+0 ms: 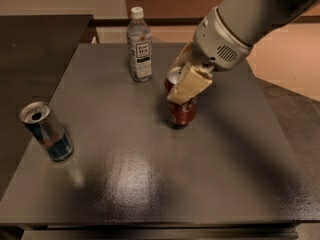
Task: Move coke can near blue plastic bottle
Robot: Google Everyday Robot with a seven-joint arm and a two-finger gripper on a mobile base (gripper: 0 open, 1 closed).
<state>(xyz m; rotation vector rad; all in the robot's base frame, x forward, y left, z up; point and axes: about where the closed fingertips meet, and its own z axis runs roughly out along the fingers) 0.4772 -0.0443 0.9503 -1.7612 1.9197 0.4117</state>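
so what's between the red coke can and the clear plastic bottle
Just bare dark tabletop, per the camera view; the gripper clasps the red coke can.

Table [150, 194] fills view. Coke can [182, 113] upright on it, just right of centre. Bottle [139, 46] upright at coke can's 11 o'clock, near but apart, toward table's far edge. Slim can [47, 132] upright at coke can's 9 o'clock, well apart, by table's left edge. Gripper [177, 81] at coke can's top, fingers [191, 85] clasping its upper part front and back. Arm [245, 19] leads from gripper toward 1 o'clock, out top right corner.
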